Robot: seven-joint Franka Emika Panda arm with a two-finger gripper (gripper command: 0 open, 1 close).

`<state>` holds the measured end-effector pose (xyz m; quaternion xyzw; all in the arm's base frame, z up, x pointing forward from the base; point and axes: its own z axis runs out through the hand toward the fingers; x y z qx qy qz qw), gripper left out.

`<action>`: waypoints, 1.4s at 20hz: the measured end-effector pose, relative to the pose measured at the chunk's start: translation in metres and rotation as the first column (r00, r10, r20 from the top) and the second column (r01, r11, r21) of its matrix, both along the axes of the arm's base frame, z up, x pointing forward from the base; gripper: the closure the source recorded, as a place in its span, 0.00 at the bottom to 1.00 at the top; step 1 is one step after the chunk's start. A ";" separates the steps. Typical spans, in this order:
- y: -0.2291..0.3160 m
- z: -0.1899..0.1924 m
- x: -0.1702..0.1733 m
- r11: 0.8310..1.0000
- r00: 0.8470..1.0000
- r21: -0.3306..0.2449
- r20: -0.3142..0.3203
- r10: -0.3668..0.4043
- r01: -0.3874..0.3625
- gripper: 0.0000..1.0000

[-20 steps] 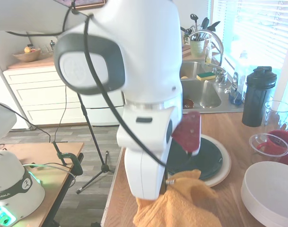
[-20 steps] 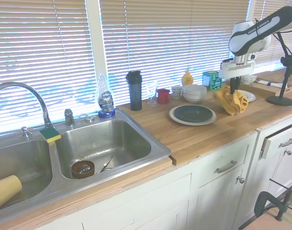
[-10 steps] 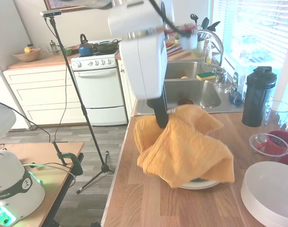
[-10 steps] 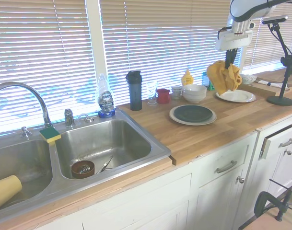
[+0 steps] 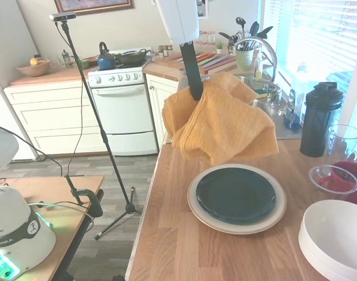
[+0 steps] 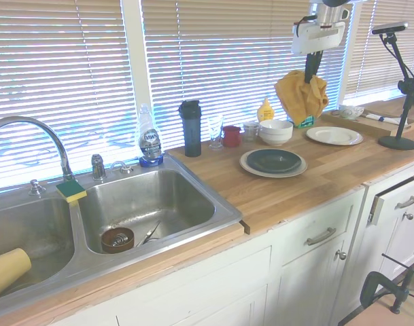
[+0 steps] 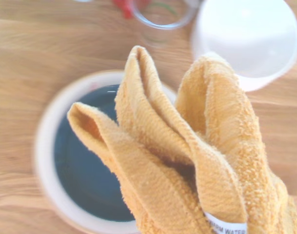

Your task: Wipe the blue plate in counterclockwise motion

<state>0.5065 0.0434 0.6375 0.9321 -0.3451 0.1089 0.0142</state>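
Observation:
The blue plate [image 5: 235,194] [image 6: 274,160] [image 7: 85,170] is round, glossy and nearly black. It lies on a larger beige plate [image 5: 197,209] [image 6: 251,167] on the wooden counter. My gripper [image 5: 195,92] [image 6: 308,73] hangs well above the counter, shut on an orange towel [image 5: 222,120] [image 6: 301,95] [image 7: 187,151]. The towel dangles in folds in the air, above the plates and toward their side away from the sink, clear of them. In the wrist view the towel covers part of the blue plate.
A white bowl [image 5: 333,237] [image 6: 276,131] stands close beside the plates, with a clear glass bowl [image 5: 333,181], red cup [image 6: 231,135] and black bottle [image 5: 320,119] behind. A white plate [image 6: 334,135] lies further along the counter. The sink [image 6: 145,204] is at the other end.
The gripper has risen and carried the towel from the counter up and toward the sink side. The plates, covered by the arm and towel before, now show fully.

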 end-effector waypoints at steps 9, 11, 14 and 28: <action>0.050 -0.032 0.015 0.995 0.994 -0.005 -0.058 0.096 -0.096 1.00; 0.057 -0.046 0.024 0.993 0.991 -0.003 -0.072 0.115 -0.116 1.00; 0.063 -0.071 0.037 0.992 0.987 -0.001 -0.099 0.127 -0.128 1.00; 0.041 -0.171 0.084 0.996 0.975 0.012 -0.205 0.090 -0.089 1.00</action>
